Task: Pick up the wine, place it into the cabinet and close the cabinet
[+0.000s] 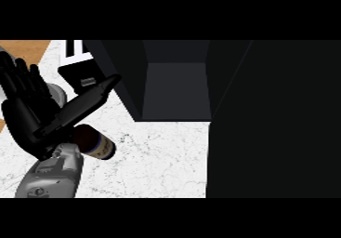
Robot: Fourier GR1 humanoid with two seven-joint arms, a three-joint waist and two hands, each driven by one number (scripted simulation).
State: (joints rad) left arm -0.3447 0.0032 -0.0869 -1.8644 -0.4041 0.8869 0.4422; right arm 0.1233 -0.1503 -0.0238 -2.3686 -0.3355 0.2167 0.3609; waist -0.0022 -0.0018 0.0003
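Note:
The wine bottle is dark with a pale label band and stands upright on the white marble counter, just right of my left wrist. My left hand is at the left, open, with fingers straight and pointing up. Its thumb stretches toward the cabinet above the bottle. The hand hides the bottle's upper part, and I cannot tell whether they touch. The dark cabinet stands open at the top centre. Its door is swung out and fills the right side. My right hand does not show.
A black box-like object with a small label sits behind the thumb, beside the cabinet's left wall. A white striped item lies at the top edge. Wooden floor shows beyond the counter's left corner.

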